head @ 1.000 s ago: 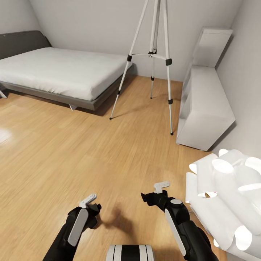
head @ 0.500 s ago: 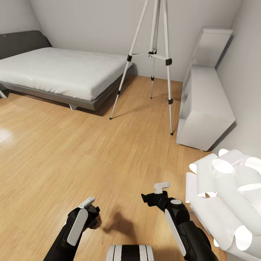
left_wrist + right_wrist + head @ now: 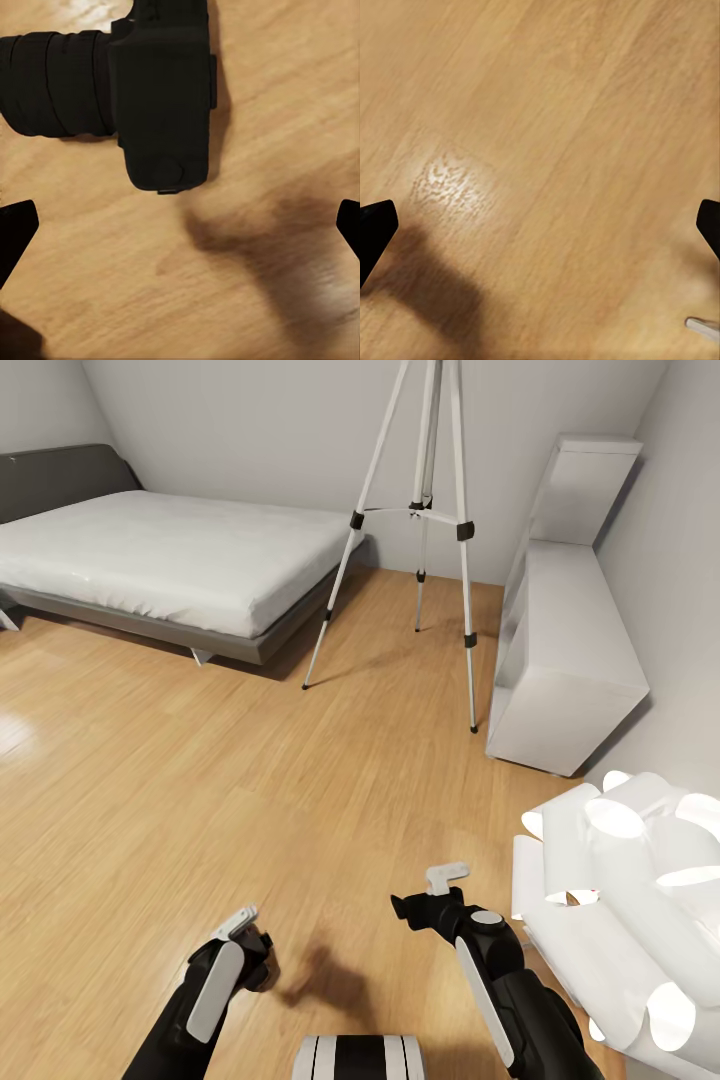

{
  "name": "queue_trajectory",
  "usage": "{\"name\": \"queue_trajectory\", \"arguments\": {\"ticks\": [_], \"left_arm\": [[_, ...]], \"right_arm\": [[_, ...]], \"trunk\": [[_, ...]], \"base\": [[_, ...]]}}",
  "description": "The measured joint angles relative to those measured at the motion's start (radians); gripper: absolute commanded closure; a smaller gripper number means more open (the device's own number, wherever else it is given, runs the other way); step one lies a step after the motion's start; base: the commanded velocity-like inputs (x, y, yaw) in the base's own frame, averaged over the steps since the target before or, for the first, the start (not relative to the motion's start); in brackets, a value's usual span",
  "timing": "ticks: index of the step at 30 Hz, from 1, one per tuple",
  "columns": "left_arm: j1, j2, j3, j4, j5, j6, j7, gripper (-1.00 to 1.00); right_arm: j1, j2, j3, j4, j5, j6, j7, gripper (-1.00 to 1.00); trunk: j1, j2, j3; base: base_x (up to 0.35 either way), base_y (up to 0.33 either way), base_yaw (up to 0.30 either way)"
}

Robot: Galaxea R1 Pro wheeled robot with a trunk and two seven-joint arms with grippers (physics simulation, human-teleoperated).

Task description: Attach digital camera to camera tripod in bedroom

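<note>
Left wrist view: camera (image 3: 142,94) lies on the wood floor (image 3: 262,112) just ahead of the left hand (image 3: 180,225), fingers spread wide, nothing held. Right hand (image 3: 540,225) equally open over bare floor. Tripod (image 3: 425,510) stands well beyond both hands, beside the bed (image 3: 150,560).

Grey bed (image 3: 170,560), white cabinet (image 3: 570,650), white paper rolls (image 3: 630,900).

Home bedroom with plain light grey walls. Low grey bed (image 3: 150,560) with white mattress and dark headboard sits on a light wood plank floor (image 3: 200,780). White low cabinet (image 3: 565,650) runs along the right wall. Camera tripod (image 3: 425,510) stands between bed and cabinet. White rolled items (image 3: 630,900) near right.
</note>
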Motion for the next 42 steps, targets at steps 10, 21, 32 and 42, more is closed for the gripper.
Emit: {"name": "queue_trajectory", "arguments": {"ticks": [10,21,32,42], "left_arm": [[0.0,-0.001,-0.002,0.008,-0.003,-0.001,0.003,-1.0],[0.0,0.0,-0.003,0.011,-0.002,0.001,-0.007,-1.0],[0.0,0.0,-0.003,0.012,-0.002,0.001,-0.009,-1.0],[0.0,0.0,-0.004,0.01,-0.002,0.001,-0.01,-1.0]], "right_arm": [[0.0,0.0,0.0,0.0,0.001,-0.002,-0.002,-1.0],[0.0,0.001,0.0,0.0,0.0,-0.002,-0.005,-1.0],[0.0,0.0,0.0,0.0,0.0,-0.002,-0.007,-1.0],[0.0,0.0,0.0,0.0,0.001,-0.002,-0.007,-1.0]], "trunk": [[0.001,0.0,-0.004],[0.005,-0.003,-0.046],[0.01,-0.005,-0.089],[0.015,-0.008,-0.128]], "base": [[0.0,0.0,0.0],[0.0,0.0,0.0],[0.0,0.0,0.0],[0.0,0.0,0.0]]}}
